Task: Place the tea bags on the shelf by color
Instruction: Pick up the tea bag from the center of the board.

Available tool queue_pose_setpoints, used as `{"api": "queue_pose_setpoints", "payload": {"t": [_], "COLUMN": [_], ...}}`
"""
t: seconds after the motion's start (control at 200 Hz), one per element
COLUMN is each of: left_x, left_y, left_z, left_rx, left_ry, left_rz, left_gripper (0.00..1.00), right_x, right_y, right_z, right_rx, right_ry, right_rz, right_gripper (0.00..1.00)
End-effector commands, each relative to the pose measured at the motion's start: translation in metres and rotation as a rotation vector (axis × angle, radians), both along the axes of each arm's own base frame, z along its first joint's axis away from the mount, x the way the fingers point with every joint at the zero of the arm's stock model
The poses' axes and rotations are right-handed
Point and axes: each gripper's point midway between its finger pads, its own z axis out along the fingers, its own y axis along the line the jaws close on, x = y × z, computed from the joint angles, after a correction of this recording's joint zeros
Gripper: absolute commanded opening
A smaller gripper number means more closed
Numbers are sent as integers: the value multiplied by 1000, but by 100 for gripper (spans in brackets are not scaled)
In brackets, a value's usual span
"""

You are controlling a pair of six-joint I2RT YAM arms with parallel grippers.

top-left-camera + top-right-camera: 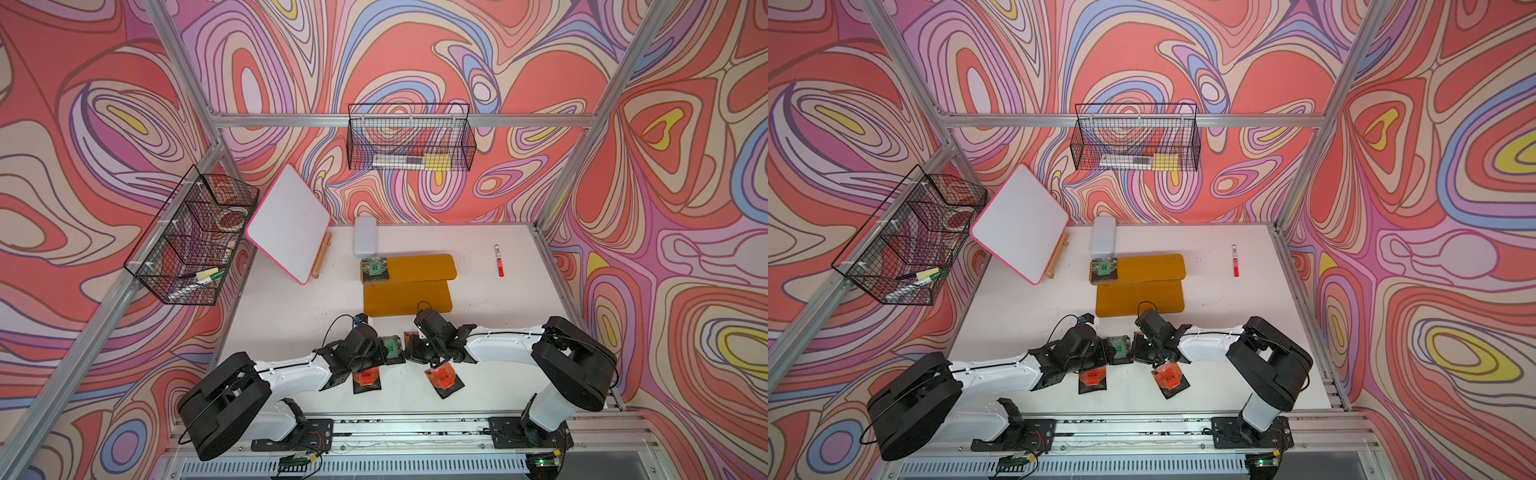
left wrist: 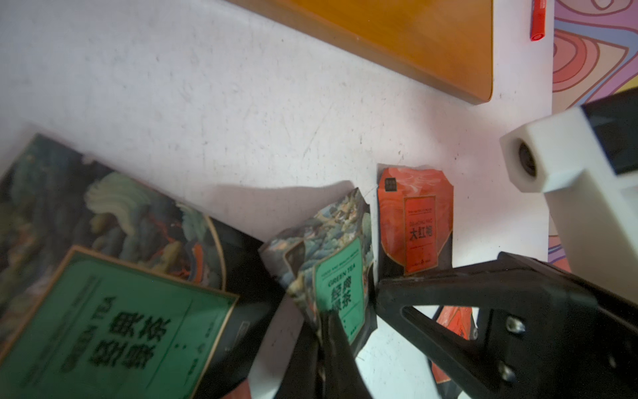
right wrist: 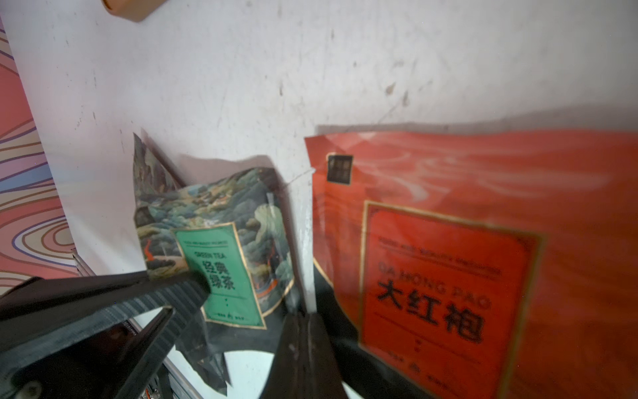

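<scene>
Grip first: left fingers (image 2: 340, 359) are clenched on the green tea bag (image 2: 340, 276), right fingers (image 3: 303, 352) on its edge, with the red tea bag (image 3: 448, 276) beside it. Best lift straight and slowly, lest thin foil slip. Both sit at the surface (image 1: 291, 316), nearer than the shelf (image 1: 419, 266): crinkled, glossy, dark-edged.

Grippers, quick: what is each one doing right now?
Left gripper: shut on the green tea bag.
Right gripper: shut, pinching the edge of that same green tea bag.
</scene>
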Motion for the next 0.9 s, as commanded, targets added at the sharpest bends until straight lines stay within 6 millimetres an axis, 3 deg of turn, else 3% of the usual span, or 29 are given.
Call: {"api": "queue_pose_setpoints", "payload": {"t": [0.0, 0.095, 0.17, 0.366, 0.611, 0.686, 0.826, 0.846, 0.896], "left_x": [-3, -2, -1, 2, 2, 2, 0, 3, 4], "left_y": [1, 1, -1, -3, -5, -9, -18, -22, -25], "left_z": [4, 10, 19, 53, 117, 139, 169, 187, 200], "left_rx": [-13, -23, -40, -73, -145, -181, -249, -277, -306], "left_ry": [-19, -37, -63, -156, -330, -380, -429, -455, -469], "left_rz": [-4, -3, -12, -49, -111, -137, -204, -213, -232], "left_gripper": [0, 0, 0, 0, 0, 0, 0, 0, 0], "right_x": [-7, -4, -2, 5, 4, 3, -1, -1, -2], "right_y": [-14, -13, -11, -11, -24, -32, -34, -33, -30], "right_z": [-13, -4, 8, 62, 149, 167, 188, 191, 197], "right_rx": [-74, -59, -38, 31, 155, 158, 176, 182, 193], "right_ry": [21, -8, -45, -198, -503, -551, -586, -587, -585], "right_rz": [-15, -8, 2, 44, 110, 101, 117, 127, 143], "right_gripper": [4, 7, 17, 38, 53, 60, 63, 63, 61]}}
